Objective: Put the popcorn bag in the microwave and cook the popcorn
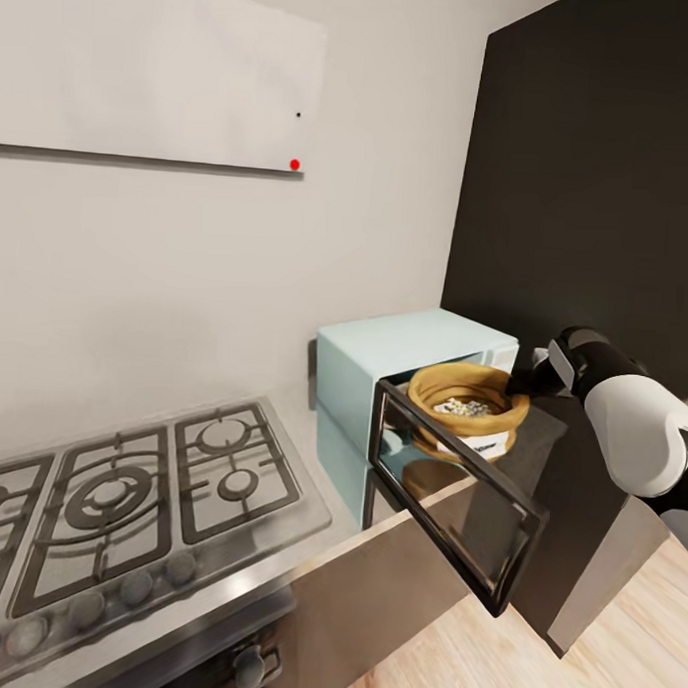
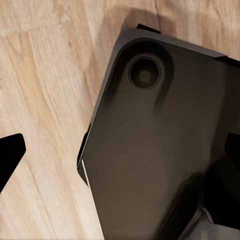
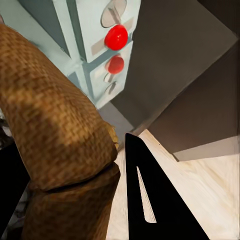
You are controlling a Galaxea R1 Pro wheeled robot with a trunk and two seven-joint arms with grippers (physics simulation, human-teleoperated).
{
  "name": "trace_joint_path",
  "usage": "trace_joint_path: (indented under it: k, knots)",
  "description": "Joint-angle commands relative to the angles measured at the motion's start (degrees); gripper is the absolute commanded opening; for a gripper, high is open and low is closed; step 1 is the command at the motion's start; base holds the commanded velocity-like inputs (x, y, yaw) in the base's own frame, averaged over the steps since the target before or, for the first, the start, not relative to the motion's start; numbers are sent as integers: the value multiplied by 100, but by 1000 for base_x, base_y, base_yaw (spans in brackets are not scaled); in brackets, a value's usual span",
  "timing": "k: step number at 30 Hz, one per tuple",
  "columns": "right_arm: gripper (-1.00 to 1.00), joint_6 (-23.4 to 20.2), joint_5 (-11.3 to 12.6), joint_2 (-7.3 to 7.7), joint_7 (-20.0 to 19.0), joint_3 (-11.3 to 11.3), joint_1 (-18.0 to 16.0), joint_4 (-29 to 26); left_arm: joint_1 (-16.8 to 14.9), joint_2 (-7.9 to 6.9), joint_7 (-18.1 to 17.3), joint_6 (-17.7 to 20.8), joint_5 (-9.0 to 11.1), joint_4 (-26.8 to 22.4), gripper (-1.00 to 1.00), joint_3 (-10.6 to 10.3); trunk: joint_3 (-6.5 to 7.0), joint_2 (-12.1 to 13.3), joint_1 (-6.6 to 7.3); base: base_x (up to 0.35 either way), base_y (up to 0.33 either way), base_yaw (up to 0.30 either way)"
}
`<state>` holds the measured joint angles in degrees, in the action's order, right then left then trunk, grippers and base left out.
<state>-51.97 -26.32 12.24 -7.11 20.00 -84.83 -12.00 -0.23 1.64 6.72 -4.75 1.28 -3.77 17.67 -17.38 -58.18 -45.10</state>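
Note:
The pale blue microwave (image 1: 383,361) stands on the grey countertop (image 1: 293,422) with its dark glass door (image 1: 458,489) swung open. The brown popcorn bag (image 1: 469,395) is at the microwave's mouth, with whitish popcorn (image 1: 463,407) inside it. My right gripper (image 1: 531,374) comes in from the right and is shut on the bag's rolled rim. In the right wrist view the rim (image 3: 55,110) lies between the black fingers (image 3: 147,200), with the microwave's knob panel and red dot (image 3: 116,36) beyond. Whether the bag rests on the microwave's floor I cannot tell. My left gripper (image 2: 121,152) hangs open over the wood floor.
A gas hob (image 1: 128,485) is set into the counter at the left, with oven knobs (image 1: 250,665) below it. A tall dark cabinet (image 1: 593,145) rises right of the microwave. A white wall cabinet (image 1: 156,66) hangs above. My own dark base (image 2: 150,150) is under the left gripper.

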Motion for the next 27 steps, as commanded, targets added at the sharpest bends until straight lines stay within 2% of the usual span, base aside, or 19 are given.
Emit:
trace_joint_path:
  k: [1, 14, 27]
  knots:
    - [-100, -20, 92, -4, -41, 127, -7, -13, -3, 2, 13, -18, 13, 2, 100, 8, -6, -4, -2, 107, 99, 0]
    - [-100, 137, 99, -2, -16, 127, 1, -4, -3, 3, 13, -18, 13, 0, 100, 8, -6, -4, -2, 36, 32, 0]
    - [-100, 108, 116, -2, -212, 136, 1, -4, -3, 3, 13, -16, 13, 1, 100, 6, -6, -4, -2, 1, 0, 0]
